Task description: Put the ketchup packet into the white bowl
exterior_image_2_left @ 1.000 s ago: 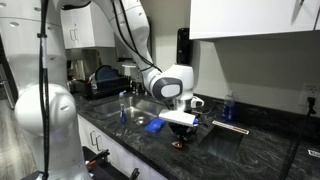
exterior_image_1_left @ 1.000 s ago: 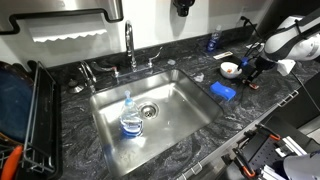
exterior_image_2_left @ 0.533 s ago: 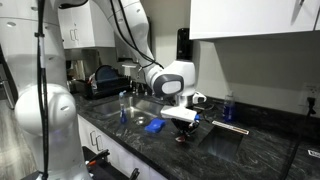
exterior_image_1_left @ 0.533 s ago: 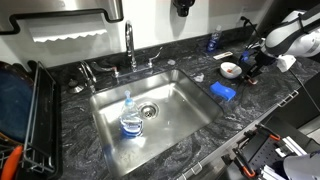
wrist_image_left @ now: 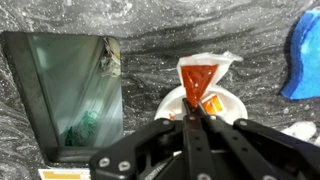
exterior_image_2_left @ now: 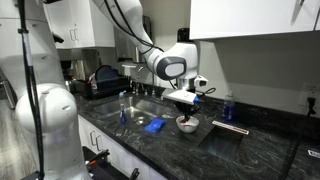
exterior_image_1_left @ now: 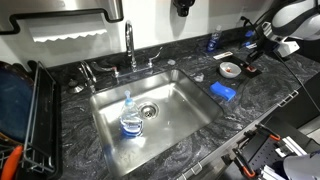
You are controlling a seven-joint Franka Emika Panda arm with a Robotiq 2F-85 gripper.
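In the wrist view my gripper (wrist_image_left: 192,112) is shut on the lower end of the red-orange ketchup packet (wrist_image_left: 198,78). It holds the packet upright above the small white bowl (wrist_image_left: 233,106). A small orange piece (wrist_image_left: 211,102) lies inside the bowl. In exterior view 2 the gripper (exterior_image_1_left: 250,60) (exterior_image_2_left: 186,102) hangs a little above the bowl (exterior_image_1_left: 230,69) (exterior_image_2_left: 187,124) on the dark counter to the right of the sink; in exterior view 1 it appears to the right of the bowl. The packet shows as a small red bit at the fingertips in exterior view 2.
A blue sponge (exterior_image_1_left: 223,91) (exterior_image_2_left: 154,125) (wrist_image_left: 304,55) lies near the bowl. A blue-capped clear bottle (exterior_image_1_left: 130,118) stands in the steel sink (exterior_image_1_left: 185,100), with a faucet (exterior_image_1_left: 130,45) behind. A rectangular opening in the counter with a plastic liner lies beside the bowl. A dish rack (exterior_image_1_left: 35,110) stands at the left.
My gripper has risen from the counter with the packet in it and moved over the bowl. The sponge, bowl and bottle have not moved.
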